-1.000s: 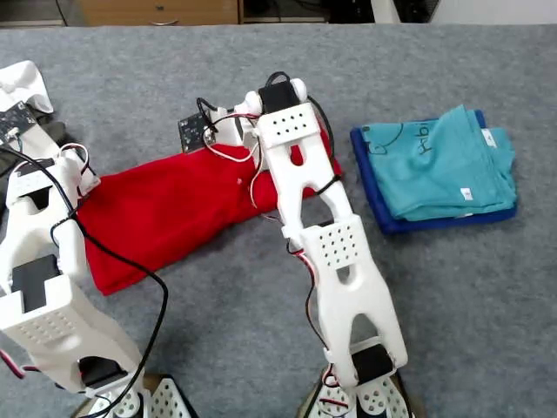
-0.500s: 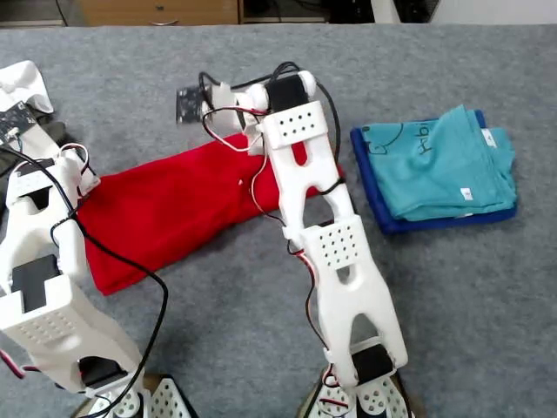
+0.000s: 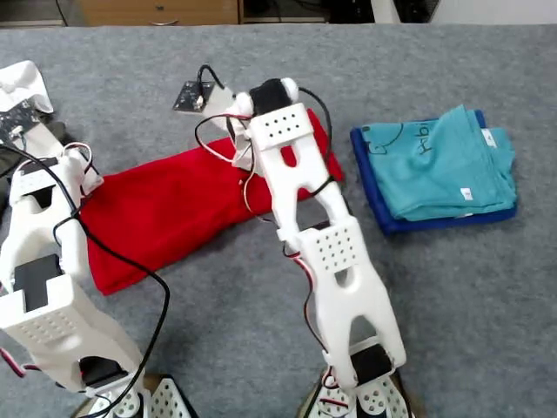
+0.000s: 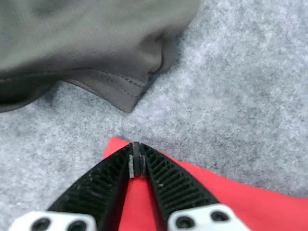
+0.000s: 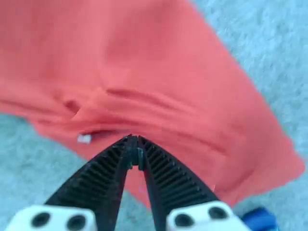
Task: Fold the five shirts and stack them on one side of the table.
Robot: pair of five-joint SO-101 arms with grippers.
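Observation:
A red shirt (image 3: 174, 205) lies in a long band across the middle left of the grey table. My left gripper (image 4: 135, 163) is shut on its left corner (image 4: 192, 187), by the left arm's wrist (image 3: 83, 178). The right arm (image 3: 287, 139) stretches over the shirt's right part. My right gripper (image 5: 134, 156) is shut, and creases in the red cloth (image 5: 144, 72) run up to its tips; a small white label (image 5: 84, 138) shows beside them. A folded teal shirt (image 3: 439, 165) rests on a folded blue one (image 3: 370, 187) at the right.
A dark grey garment (image 4: 72, 43) lies just beyond the red corner, and a white garment (image 3: 22, 83) is at the far left edge. Bare grey table (image 3: 452, 296) spreads along the front right. Wooden furniture (image 3: 157, 10) stands behind the table.
The right arm's wrist has turned, and its gripper has shut. The left arm has barely moved.

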